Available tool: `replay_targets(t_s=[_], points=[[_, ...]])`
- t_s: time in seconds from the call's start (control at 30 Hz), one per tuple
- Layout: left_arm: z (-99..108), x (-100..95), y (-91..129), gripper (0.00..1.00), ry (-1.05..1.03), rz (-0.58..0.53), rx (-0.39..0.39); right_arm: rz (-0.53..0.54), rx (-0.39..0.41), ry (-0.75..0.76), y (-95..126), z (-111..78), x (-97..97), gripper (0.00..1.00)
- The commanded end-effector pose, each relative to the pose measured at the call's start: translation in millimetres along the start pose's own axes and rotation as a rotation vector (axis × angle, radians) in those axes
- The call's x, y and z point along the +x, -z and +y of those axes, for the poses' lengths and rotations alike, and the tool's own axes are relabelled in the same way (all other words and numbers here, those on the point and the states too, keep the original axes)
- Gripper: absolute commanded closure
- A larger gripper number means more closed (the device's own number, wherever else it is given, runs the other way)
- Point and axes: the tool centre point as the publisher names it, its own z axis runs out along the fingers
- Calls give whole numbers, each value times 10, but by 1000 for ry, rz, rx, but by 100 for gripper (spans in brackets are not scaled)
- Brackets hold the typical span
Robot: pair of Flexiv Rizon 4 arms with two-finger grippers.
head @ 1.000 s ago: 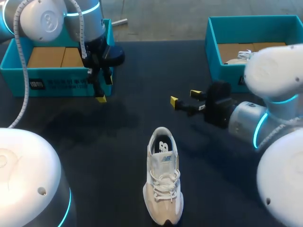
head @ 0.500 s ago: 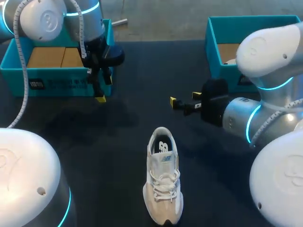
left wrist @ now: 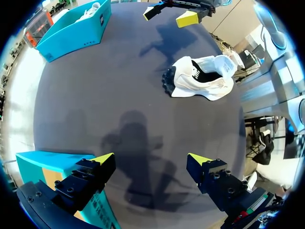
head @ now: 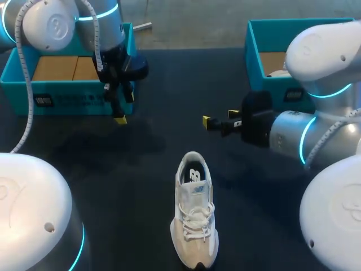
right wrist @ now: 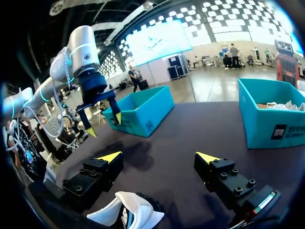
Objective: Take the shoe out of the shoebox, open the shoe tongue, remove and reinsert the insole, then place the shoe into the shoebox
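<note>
The dark table (head: 169, 90) is carrying everything. Two teal boxes are sitting at its far corners: the left shoebox (head: 67, 99) beside my left arm and the right shoebox (head: 254, 56) behind my right arm. I judge they're set out to the sides to give both arms working room.

The shoe (head: 194, 214) is standing on its sole mid-table, already out of its box, heel pointing away from me and toe towards me, so the opening is facing my reach.

My right gripper (head: 219, 118) is hovering just beyond the heel, fingers spread wide and gripping nothing, probably lining up on the tongue. My left gripper (left wrist: 151, 160) is hanging near the left shoebox, equally wide open and empty, well apart from the shoe.
</note>
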Motion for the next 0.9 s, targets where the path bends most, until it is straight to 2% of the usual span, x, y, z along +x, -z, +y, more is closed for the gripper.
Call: replay_targets(t_s=[0.03, 0.1, 0.13, 0.2, 0.23, 0.3, 0.4, 0.57, 0.8, 0.9], points=[[8, 61, -14, 0, 1, -8, 4, -149, 81, -28, 17, 32, -6, 0], [14, 74, -19, 0, 2, -8, 6, 2, 94, -67, -9, 34, -60, 0], [19, 80, -21, 0, 3, -8, 7, 87, 73, -76, -15, 37, -74, 0], [34, 93, -21, 0, 7, -7, 11, 178, 131, -129, -45, 53, -118, 0], [45, 100, -21, 0, 9, -7, 14, 249, 121, -126, -56, 62, -127, 0], [61, 114, -24, 0, 11, -7, 19, 283, 190, -142, -82, 83, -131, 0], [81, 132, -33, 0, 14, -6, 25, 385, 212, -134, -104, 101, -97, 0], [116, 162, -38, 0, 15, -8, 33, 536, 184, -98, -86, 88, -57, 0], [144, 216, -39, 0, 11, -13, 40, 645, 192, -93, -72, 48, -42, 0], [159, 234, -43, 0, 10, -14, 42, 664, 225, -105, -75, 40, -38, 0]])
